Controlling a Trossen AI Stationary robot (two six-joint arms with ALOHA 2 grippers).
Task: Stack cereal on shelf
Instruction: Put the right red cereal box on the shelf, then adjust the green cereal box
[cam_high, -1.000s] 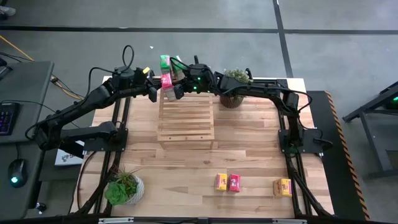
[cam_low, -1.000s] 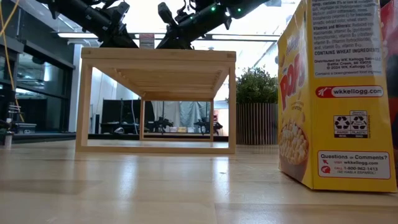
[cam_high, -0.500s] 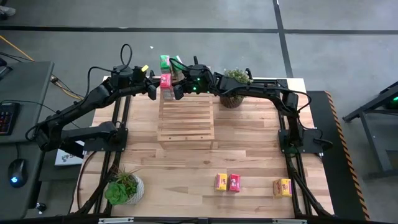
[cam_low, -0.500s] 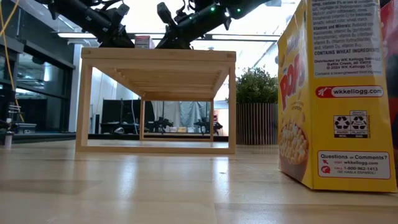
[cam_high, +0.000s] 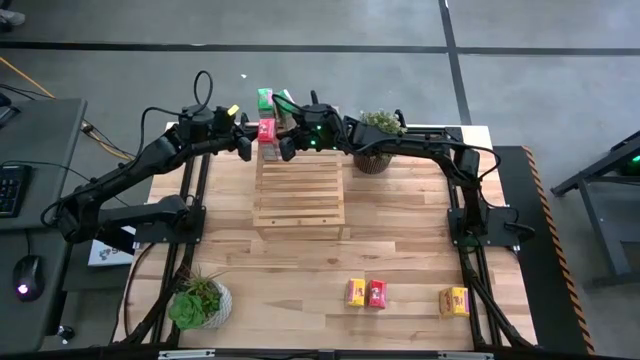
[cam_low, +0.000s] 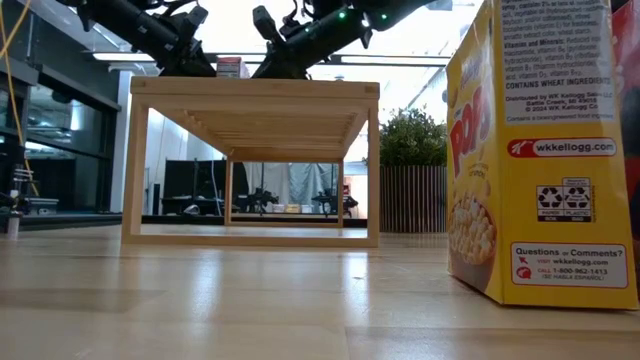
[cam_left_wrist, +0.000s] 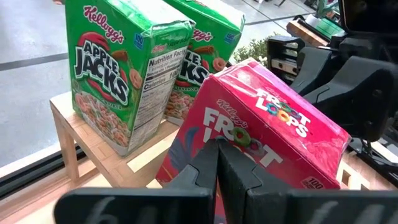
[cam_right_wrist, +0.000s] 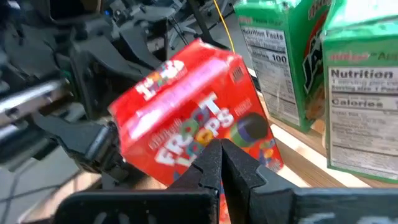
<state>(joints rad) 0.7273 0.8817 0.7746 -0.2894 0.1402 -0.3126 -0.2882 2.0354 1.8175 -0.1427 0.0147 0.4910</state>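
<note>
Green Apple Jacks cereal boxes (cam_left_wrist: 124, 74) with white lettering; red Froot Loops box (cam_left_wrist: 261, 143) with multicoloured letters; yellow boxes (cam_high: 454, 301) near right; pale-wood slatted shelf (cam_high: 300, 195); light wood-grain tabletop (cam_high: 400, 240); dark arms.

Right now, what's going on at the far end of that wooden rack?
Both arms meet at the rack's far end, their shut grippers, left gripper and right gripper, pressed against a tilted red Froot Loops box from opposite sides. Two green Apple Jacks boxes already stand upright there. Two yellow boxes and another red box wait at the table's near edge.
</note>
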